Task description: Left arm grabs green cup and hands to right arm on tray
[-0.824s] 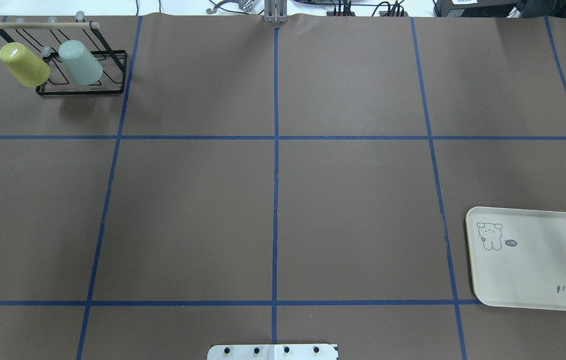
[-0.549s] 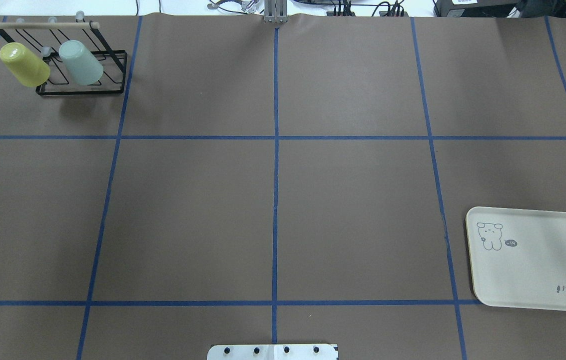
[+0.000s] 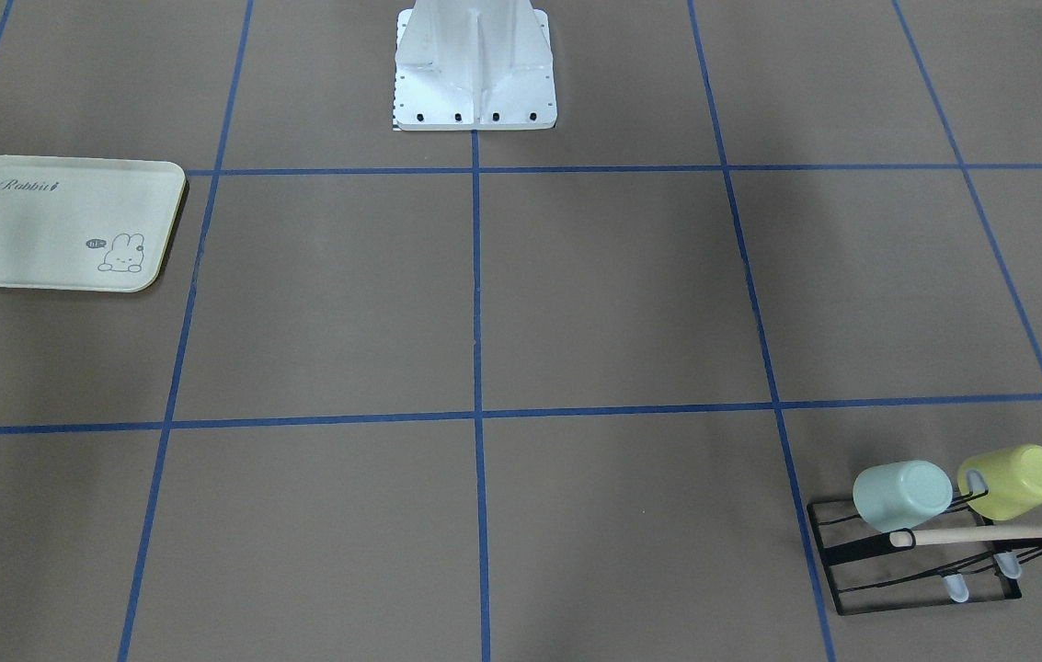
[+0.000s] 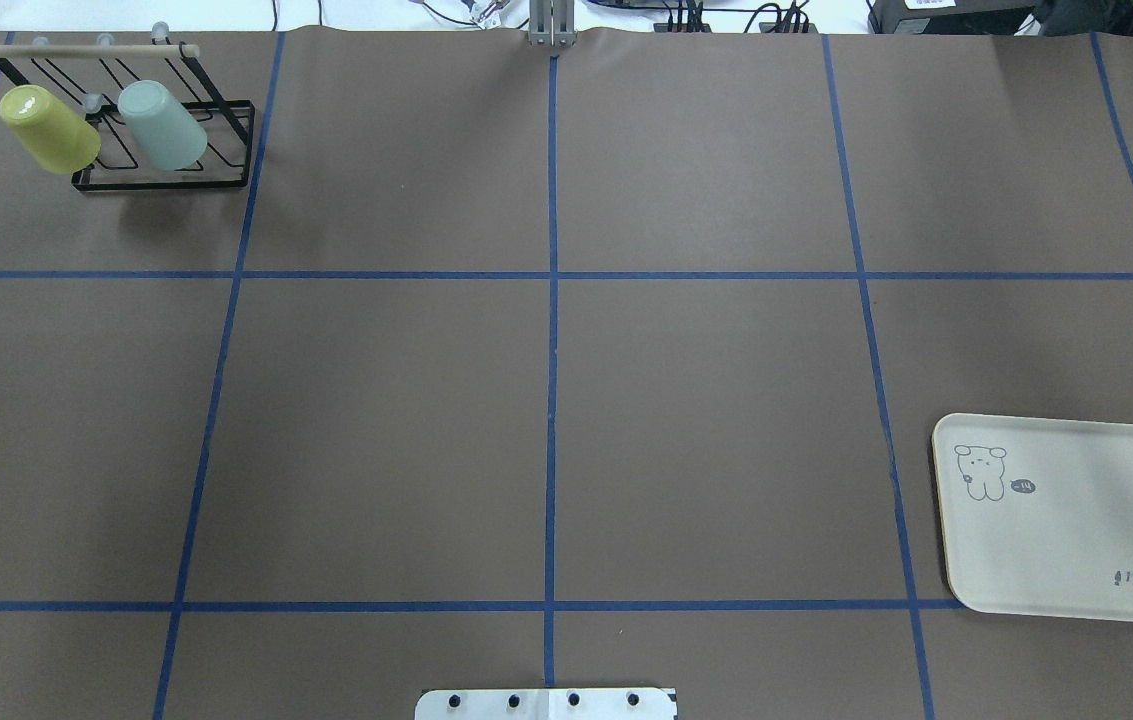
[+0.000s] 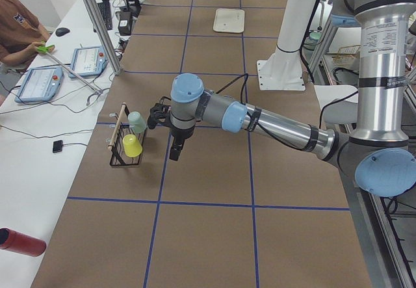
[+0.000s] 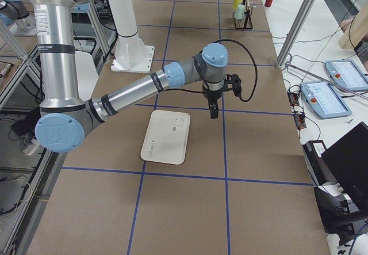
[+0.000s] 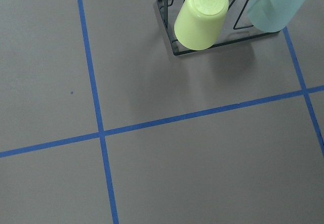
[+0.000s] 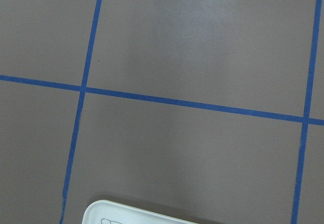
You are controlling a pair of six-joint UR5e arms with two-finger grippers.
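The pale mint-green cup (image 4: 161,125) hangs upside down on the black wire rack (image 4: 166,180) at the table's far left corner, beside a yellow-green cup (image 4: 48,128). Both cups show in the left wrist view, green cup (image 7: 278,4) at the top right. The cream tray (image 4: 1066,520) lies empty at the near right. My left gripper (image 5: 175,148) hangs above the table just beside the rack; it is open. My right gripper (image 6: 214,112) hangs above the table just past the tray's (image 6: 167,137) far corner; it is open too.
Brown paper with blue tape grid lines covers the table. The robot's white base plate (image 3: 475,83) stands at the near middle edge. Operators' tablets (image 6: 325,99) and cables lie on the white bench beyond the far edge. A red bottle (image 5: 19,242) lies there too.
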